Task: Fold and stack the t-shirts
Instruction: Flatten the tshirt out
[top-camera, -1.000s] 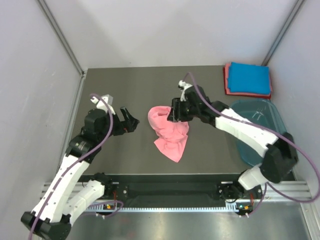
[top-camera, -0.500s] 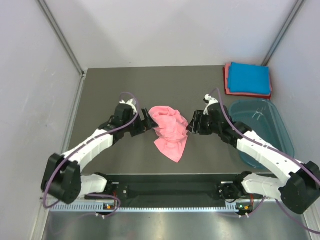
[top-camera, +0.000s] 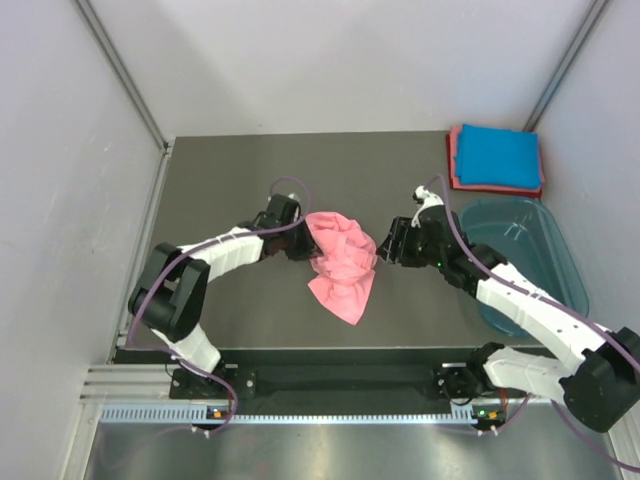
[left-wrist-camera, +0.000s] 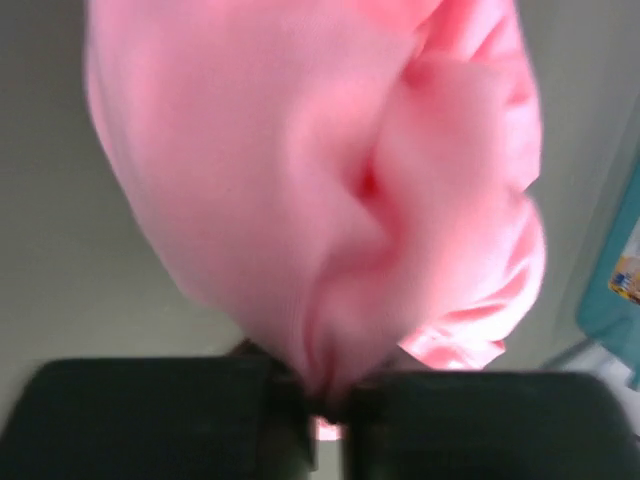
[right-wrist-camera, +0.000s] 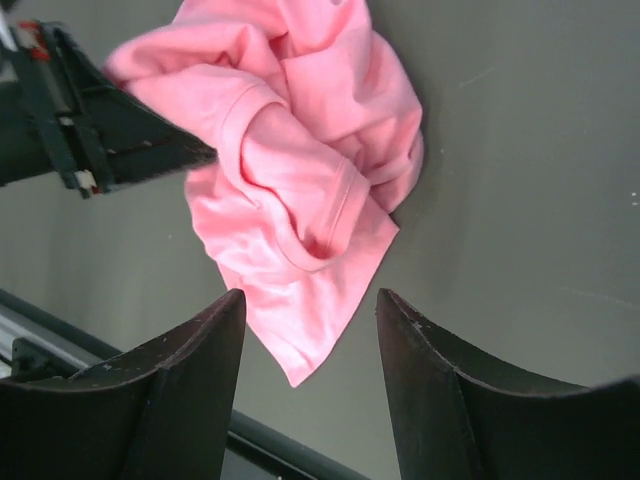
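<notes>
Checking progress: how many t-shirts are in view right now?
3. A crumpled salmon-pink shirt mid-table, pinched by the left gripper; a folded blue shirt in the far right corner, stacked on a folded reddish-pink shirt. Others could hide beneath that stack.

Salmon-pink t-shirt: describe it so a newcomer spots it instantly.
On the dark grey table, look mid-table between the left gripper and right gripper. The salmon-pink cloth t-shirt lies there crumpled, its edge pinched by the left gripper, unlike the bright blue shirt and reddish-pink shirt folded flat in the far right corner.

bright, even light, faint shadows — salmon-pink t-shirt (left-wrist-camera: 300, 180) blurred close-up in left wrist view
</notes>
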